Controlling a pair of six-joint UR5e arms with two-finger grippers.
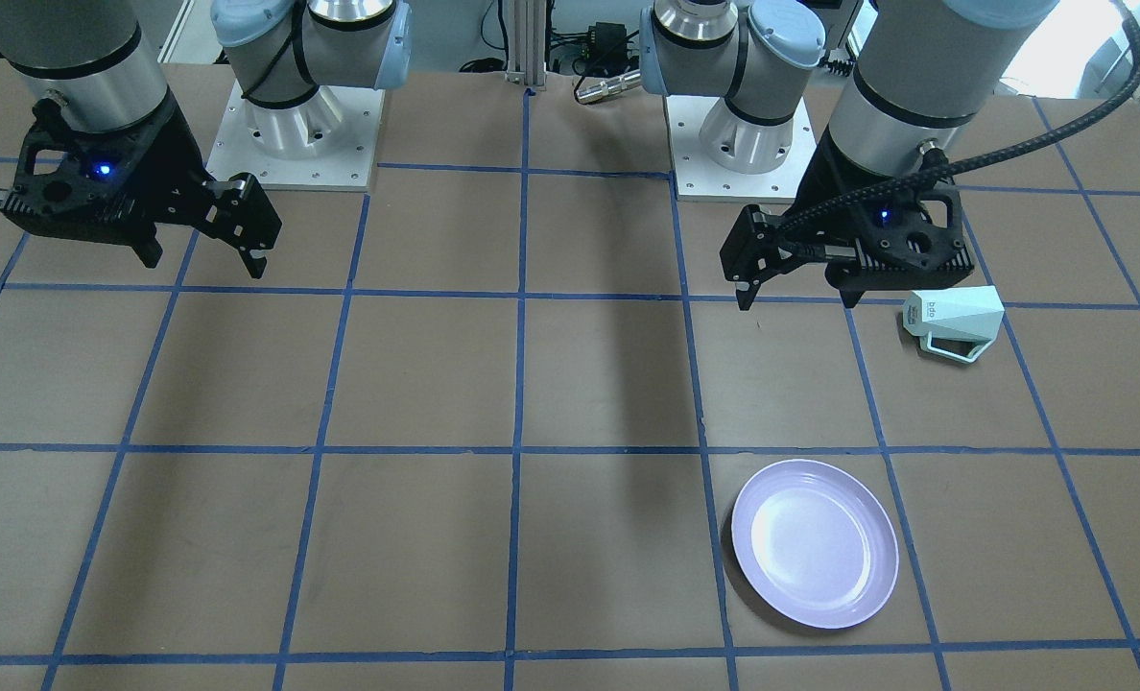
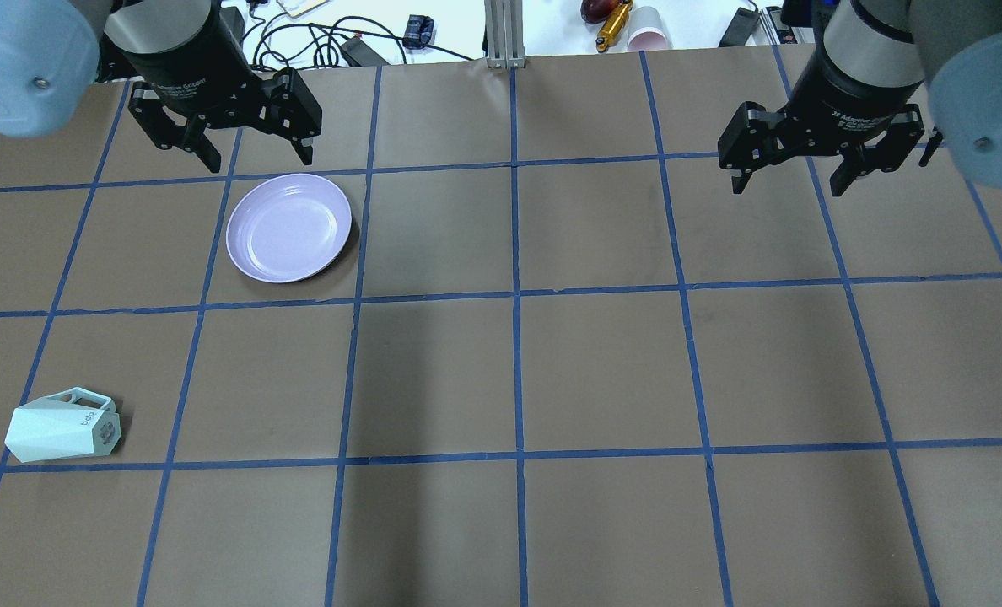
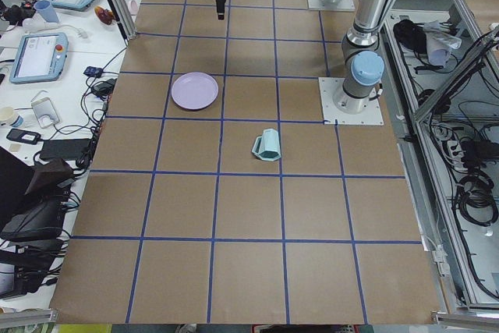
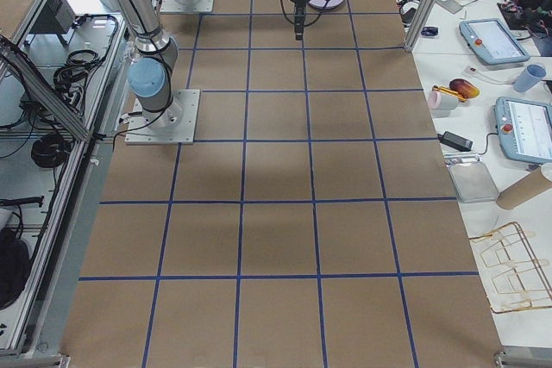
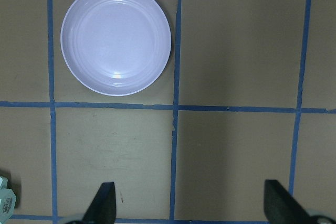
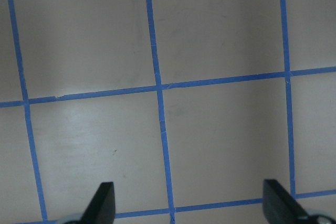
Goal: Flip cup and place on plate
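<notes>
The pale mint-green cup [image 2: 61,430] lies on its side on the table at the near left, its handle pointing away from the robot; it also shows in the front view [image 1: 954,320] and the left view [image 3: 267,146]. The lavender plate [image 2: 289,228] lies flat and empty further out, also in the front view [image 1: 815,543] and the left wrist view [image 5: 115,39]. My left gripper [image 2: 259,160] is open and empty, held high above the table to the right of cup and plate. My right gripper [image 2: 788,185] is open and empty, high over the table's right half.
Brown table surface with a blue tape grid [image 2: 515,295]. Both arm bases [image 1: 306,125] [image 1: 743,134] stand on white plates at the robot's edge. A pink cup [image 2: 649,38], cables and small items lie beyond the far edge.
</notes>
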